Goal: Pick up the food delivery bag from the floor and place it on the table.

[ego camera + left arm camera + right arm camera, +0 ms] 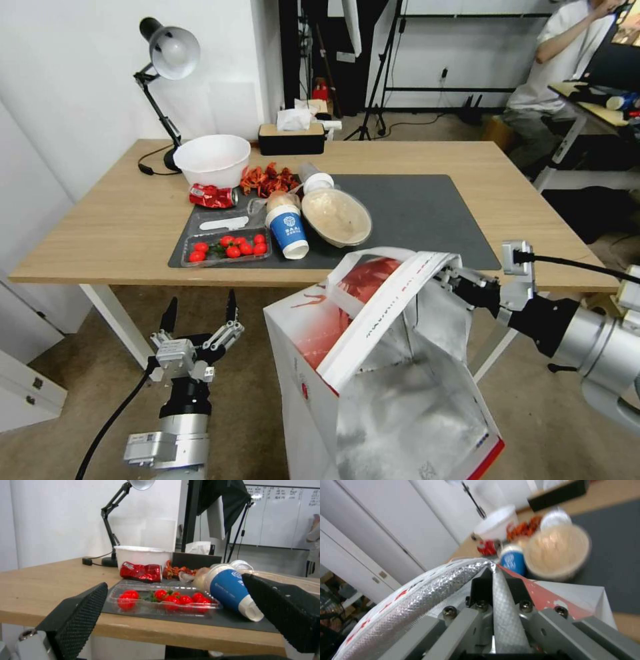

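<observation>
Right gripper (pixel 460 277): fingers (pixel 480 587) clenched on rim of food delivery bag (pixel 380 373), which hangs lifted in front of desk (pixel 120 227) edge, approx. level w/ top. Left gripper (pixel 199 313): fingers spread, empty, idle in front of desk edge, just above top level. Step: carry phase; next move likely needs more lift, then fwd over mat (pixel 427 213). Bag base cut off; floor (pixel 80 373) clearance unclear.

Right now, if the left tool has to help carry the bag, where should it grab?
Probably the free rim of the bag, from the robot's left. The right tool pinches the far rim, so the bag tilts; the left tool hangs open beside it.
</observation>
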